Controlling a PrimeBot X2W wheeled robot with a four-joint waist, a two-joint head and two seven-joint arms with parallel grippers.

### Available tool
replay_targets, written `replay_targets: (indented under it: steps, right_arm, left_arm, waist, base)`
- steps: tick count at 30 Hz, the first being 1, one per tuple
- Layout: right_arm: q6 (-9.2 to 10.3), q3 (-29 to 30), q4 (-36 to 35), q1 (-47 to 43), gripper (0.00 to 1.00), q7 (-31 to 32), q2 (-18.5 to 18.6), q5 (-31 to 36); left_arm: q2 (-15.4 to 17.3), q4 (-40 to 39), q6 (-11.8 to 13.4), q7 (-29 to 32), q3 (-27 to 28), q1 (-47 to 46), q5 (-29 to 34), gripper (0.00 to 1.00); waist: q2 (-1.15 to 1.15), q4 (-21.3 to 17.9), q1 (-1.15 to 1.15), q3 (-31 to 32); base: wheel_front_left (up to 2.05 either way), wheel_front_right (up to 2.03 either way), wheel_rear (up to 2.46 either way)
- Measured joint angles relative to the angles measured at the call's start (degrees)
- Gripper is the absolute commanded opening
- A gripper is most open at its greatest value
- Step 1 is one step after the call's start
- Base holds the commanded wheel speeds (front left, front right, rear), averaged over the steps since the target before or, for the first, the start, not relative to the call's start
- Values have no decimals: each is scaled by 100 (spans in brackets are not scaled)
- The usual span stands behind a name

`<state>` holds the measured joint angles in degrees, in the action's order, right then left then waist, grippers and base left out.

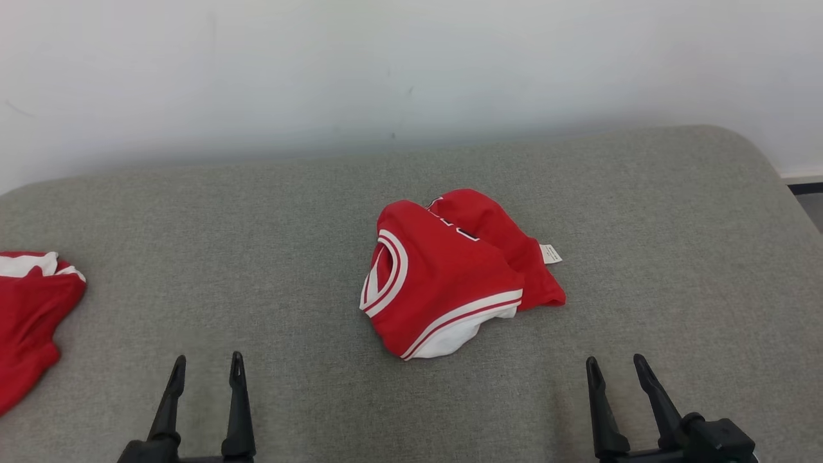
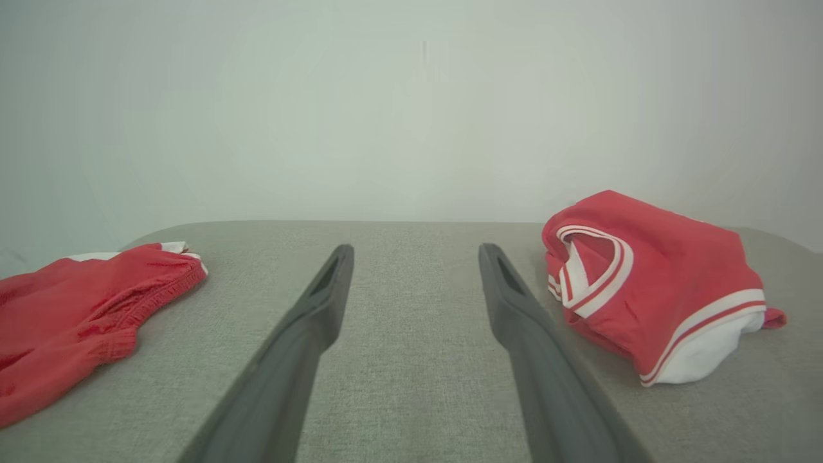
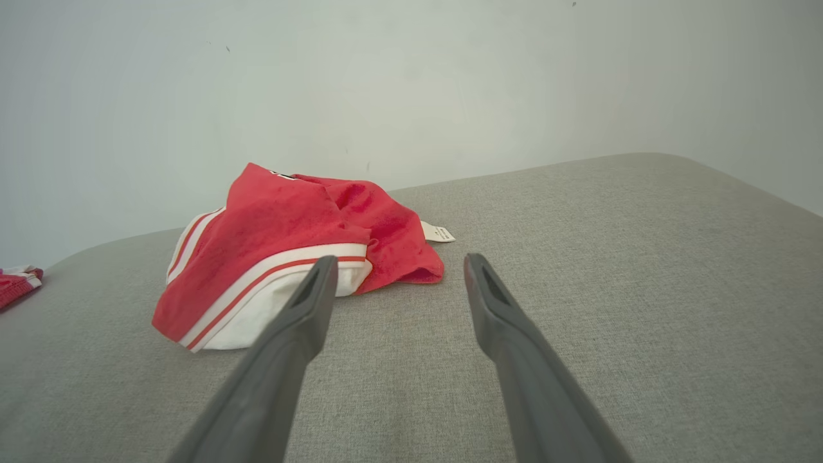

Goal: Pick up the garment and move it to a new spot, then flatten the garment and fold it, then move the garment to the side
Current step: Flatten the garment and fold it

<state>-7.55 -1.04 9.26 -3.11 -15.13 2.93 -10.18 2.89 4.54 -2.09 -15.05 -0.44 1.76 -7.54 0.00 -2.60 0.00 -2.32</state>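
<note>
We saw the garment [image 1: 450, 276], a red jersey with white and red trim, lying crumpled in a loose heap near the middle of the grey fabric-covered bench [image 1: 643, 225], a little towards its right side. A striped hem with white fabric showing beneath faced the near edge, a striped opening faced the left, and a small white label [image 1: 551, 253] stuck out on the right of the heap, towards the far edge.

Our left claw [image 1: 208, 357] hung over the near edge on the left, its two dark fingers spread wide and holding nothing. From the left wrist, that claw [image 2: 416, 247] pointed across bare fabric, with the garment [image 2: 649, 283] off to its right and apart from the fingertips.

Our right claw [image 1: 614, 359] hung over the near edge on the right, likewise wide and empty. From the right wrist, the claw [image 3: 400, 257] pointed just past the right side of the garment [image 3: 276, 257]; one finger overlapped the hem in that view, but we could not tell any contact from it.

A second red piece of clothing [image 1: 29, 315] with white trim lay at the left edge of the bench, well apart from the garment. A pale wall [image 1: 386, 64] stood behind the far edge.
</note>
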Motion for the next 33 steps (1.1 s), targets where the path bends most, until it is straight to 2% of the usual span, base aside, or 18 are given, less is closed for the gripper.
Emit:
replay_targets:
  steps: [10,17,22,30,31,33]
  right_arm:
    - [0,-75,-14,219,100,0,2,-81]
    - [0,-66,-27,319,100,0,2,-141]
    - [0,-52,-44,373,100,0,3,-191]
    - [0,-29,-52,438,100,0,3,-199]
    - [0,-26,-51,439,100,0,1,-199]
    - [0,-7,-51,440,100,0,2,-191]
  left_arm:
    - [-1,389,-146,-1,-706,-581,-121,100]
    - [-5,1098,-216,-1,-1039,-847,-189,100]
    - [-9,1602,-294,-1,-1190,-988,-265,100]
    - [-7,2090,-269,-1,-1251,-1274,-486,100]
    - [-8,2127,-269,0,-1272,-1313,-513,89]
    - [-5,2168,-274,0,-1311,-1395,-576,5]
  waist:
    - [0,-439,0,-208]
    - [0,-880,1,-417]
    - [0,-1162,1,-604]
    - [0,-1444,1,-842]
    - [0,-1460,1,-852]
    - [0,-1464,1,-845]
  base:
    - [0,0,0]
    - [0,0,0]
    - [0,0,0]
    - [0,0,0]
    - [0,0,0]
    - [0,0,0]
